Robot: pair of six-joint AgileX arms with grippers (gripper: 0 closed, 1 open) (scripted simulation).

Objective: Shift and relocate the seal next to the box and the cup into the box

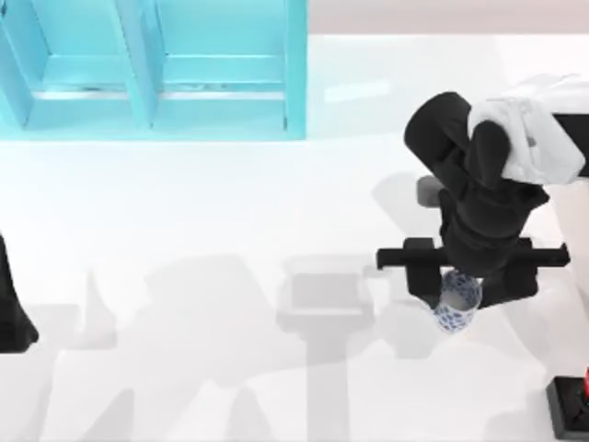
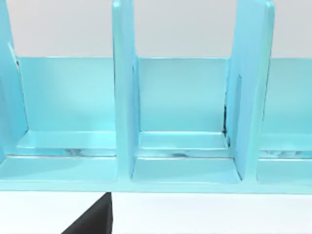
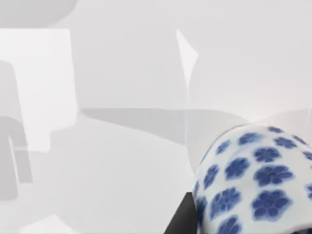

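The white cup (image 1: 457,308) with blue flowers hangs under my right gripper (image 1: 456,287), which is shut on it at the right of the table. In the right wrist view the cup (image 3: 253,180) sits close against a dark finger (image 3: 181,220), above the white table. The seal (image 1: 572,405), a black block with a red knob, stands at the table's front right corner, below and right of the gripper. The turquoise box (image 1: 294,74) with open compartments lies at the back left. My left arm (image 1: 11,308) is parked at the left edge.
The left wrist view looks into the box's compartments (image 2: 183,141), split by upright turquoise dividers (image 2: 124,97). A white cloth-like cover (image 1: 529,133) drapes over the right arm. White table (image 1: 230,230) lies between the box and the cup.
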